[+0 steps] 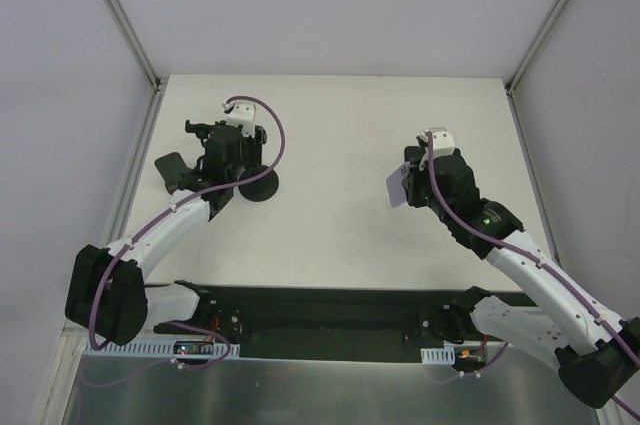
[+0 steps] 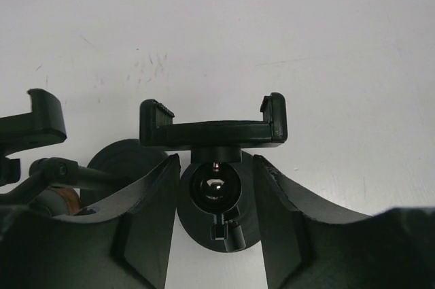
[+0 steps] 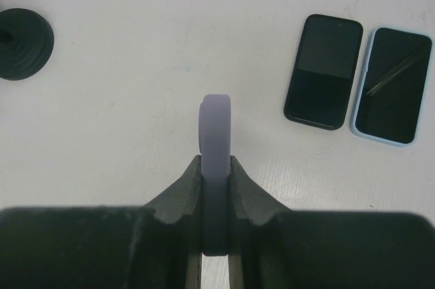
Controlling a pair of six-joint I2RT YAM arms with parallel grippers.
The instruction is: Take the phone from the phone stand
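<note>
The phone stand [image 1: 262, 188] stood on the left side of the table [image 1: 340, 245], its neck between the fingers of the left gripper [image 2: 216, 166]. Well to its right, the right gripper [image 3: 216, 163] held the phone [image 3: 216, 122] edge-up above the table. Beyond it, a spare phone [image 3: 323, 71] lay flat just beside a second spare phone [image 3: 393, 85].

**Both arms extended, right gripper engaged**
The white-and-black left arm [image 1: 165, 225] reached forward and inward; its black two-finger left gripper [image 2: 216, 166] was open around the neck of the black phone stand [image 2: 214, 129]. The white-and-black right arm [image 1: 530, 275] angled inward, and its black two-finger right gripper [image 3: 216, 166] clamped the lavender phone [image 3: 216, 132] edge-on.
</note>
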